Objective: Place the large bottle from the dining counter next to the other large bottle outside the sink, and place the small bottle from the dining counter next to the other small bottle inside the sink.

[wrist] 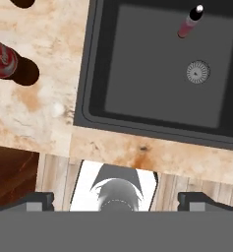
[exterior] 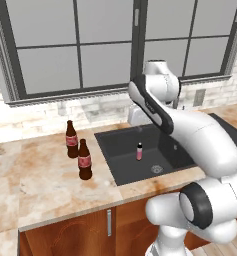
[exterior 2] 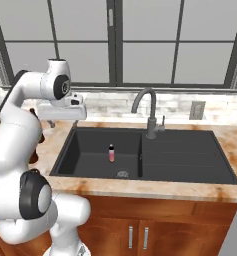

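Two tall dark-brown large bottles with red labels stand side by side on the marble counter left of the sink, one at the back (exterior: 72, 139) and one nearer (exterior: 84, 160); they look alike. The small pink bottle (exterior: 139, 151) stands upright inside the left basin of the sink (exterior: 120, 167). My gripper (wrist: 118, 199) hangs high above the sink's front edge, looking straight down, open, with its fingertips (wrist: 39, 199) wide apart and nothing between them. The nearer brown bottle (wrist: 10, 64) and the pink bottle (wrist: 190, 20) lie below it. The tiny black bottle and the dining counter are out of view.
A dark faucet (exterior 2: 147, 107) rises behind the sink's divider, with a flat drainboard section (exterior 2: 190, 155) to the right. A drain (exterior 2: 122, 174) sits in the basin. A large window and a wall outlet (exterior 2: 197, 110) are behind; wooden cabinets (exterior: 70, 235) are below the counter.
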